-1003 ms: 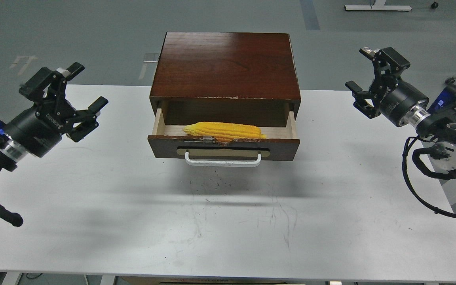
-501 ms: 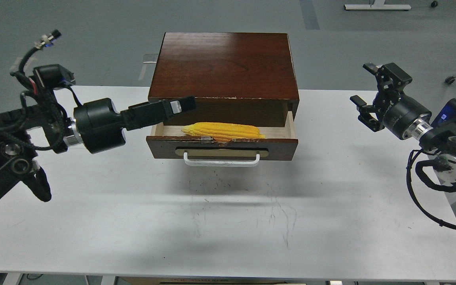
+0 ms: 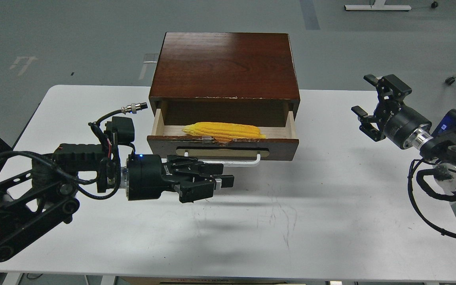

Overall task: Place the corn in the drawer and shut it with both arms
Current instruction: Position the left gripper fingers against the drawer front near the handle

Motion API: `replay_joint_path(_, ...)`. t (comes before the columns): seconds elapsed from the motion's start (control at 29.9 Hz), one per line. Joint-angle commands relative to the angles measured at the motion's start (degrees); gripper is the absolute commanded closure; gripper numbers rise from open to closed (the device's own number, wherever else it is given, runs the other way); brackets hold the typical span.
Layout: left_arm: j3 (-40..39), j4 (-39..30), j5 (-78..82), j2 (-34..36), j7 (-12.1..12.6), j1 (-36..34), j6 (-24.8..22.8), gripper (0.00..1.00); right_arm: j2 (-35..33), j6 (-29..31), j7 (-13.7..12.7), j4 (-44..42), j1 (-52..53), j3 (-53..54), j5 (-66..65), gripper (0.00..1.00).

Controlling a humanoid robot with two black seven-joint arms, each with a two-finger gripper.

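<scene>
The dark reddish-brown drawer [image 3: 283,148] is pulled out of its wooden cabinet [image 3: 224,65] at the table's back centre. The yellow corn [image 3: 224,130] lies lengthwise inside it, against the chipped front edge. My left gripper [image 3: 225,176] is raised in front of the drawer's left half, pointing right, and covers part of the white bar handle [image 3: 247,160]. Its fingers are close together and hold nothing. My right gripper [image 3: 362,94] is open and empty, raised at the right, well away from the drawer.
The white table [image 3: 291,221] stretches in front of and beside the cabinet. My left arm and its cables [image 3: 73,174] lie across the table's left part. Grey floor lies beyond the table's far edge.
My left arm has swung down from beside the cabinet's left top edge to in front of the drawer's handle, still raised. My right gripper has dropped slightly. The drawer and corn have not moved.
</scene>
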Motion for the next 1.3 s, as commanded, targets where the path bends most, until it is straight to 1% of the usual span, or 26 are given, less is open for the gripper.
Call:
replay_joint_path(0.0, 1.3, 0.5, 0.3, -0.1, 0.0, 0.6, 0.0, 1.00, 0.2, 0.0, 0.0, 0.0, 0.0, 0.0, 0.0, 0.04)
replay_joint_path(0.17, 1.9, 2.0, -1.7, -0.6, 0.0, 2.1, 0.0, 1.00, 0.2, 0.0, 0.0, 0.0, -0.1, 0.0, 0.0, 0.04)
replay_joint_path(0.27, 1.9, 3.2, -5.8, -1.0, 0.0, 2.6, 0.0, 1.00, 0.1, 0.0, 0.0, 0.0, 0.0, 0.0, 0.0, 0.04)
replay_joint_path(0.37, 1.9, 6.0, -9.3, -1.4, 0.0, 3.1, 0.0, 1.00, 0.1, 0.0, 0.0, 0.0, -0.1, 0.0, 0.0, 0.04)
replay_joint_path(0.53, 1.9, 8.9, -11.9, -2.2, 1.3, 3.2, 0.0, 1.00, 0.0, 0.0, 0.0, 0.0, 0.0, 0.0, 0.0, 0.04)
replay_joint_path(0.67, 1.9, 10.4, -13.7, -2.5, 3.0, 3.6, 0.0, 1.00, 0.0, 0.0, 0.0, 0.0, -0.1, 0.0, 0.0, 0.04)
replay_joint_path(0.8, 1.8, 12.5, -14.2, -4.7, 4.4, 3.8, 0.0, 1.00, 0.0, 0.0, 0.0, 0.0, -0.1, 0.0, 0.0, 0.04)
replay_joint_path(1.0, 1.6, 15.0, -14.4, -5.9, 4.6, 3.7, 0.0, 1.00, 0.0, 0.0, 0.0, 0.0, -0.1, 0.0, 0.0, 0.04)
replay_joint_path(1.27, 1.3, 15.1, -15.9, -6.0, 4.5, 3.4, 0.0, 1.00, 0.1, 0.0, 0.0, 0.0, -0.7, 0.0, 0.0, 0.04)
